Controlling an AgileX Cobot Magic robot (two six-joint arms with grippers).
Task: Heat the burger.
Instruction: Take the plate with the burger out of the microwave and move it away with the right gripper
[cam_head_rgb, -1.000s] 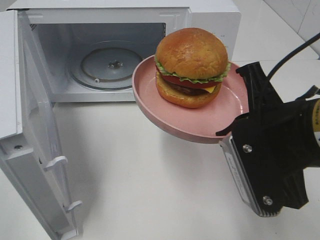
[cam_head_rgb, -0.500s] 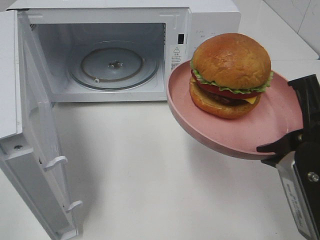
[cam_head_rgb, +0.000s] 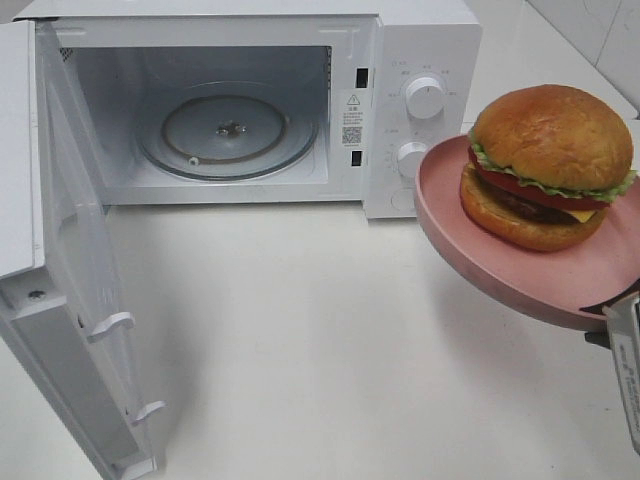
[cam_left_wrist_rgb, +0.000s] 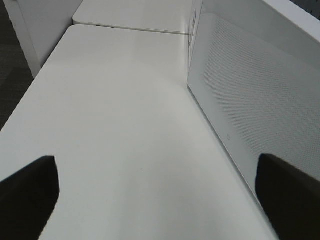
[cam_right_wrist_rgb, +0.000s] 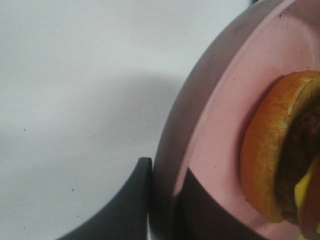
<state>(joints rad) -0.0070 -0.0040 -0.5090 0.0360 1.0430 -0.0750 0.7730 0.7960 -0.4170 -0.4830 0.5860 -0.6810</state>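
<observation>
Pinching pink plate rim with right tool, carrying tall, loose, topple-prone burger; keeping level

Microwave cavity is open at the front with only the glass turntable on its floor, and the white table in front of the opening is bare. The door swings out on the left and walls off that side. The pink plate with the burger hangs off to the right, leaving the 2 knobs in view, and does not block the opening.
</observation>
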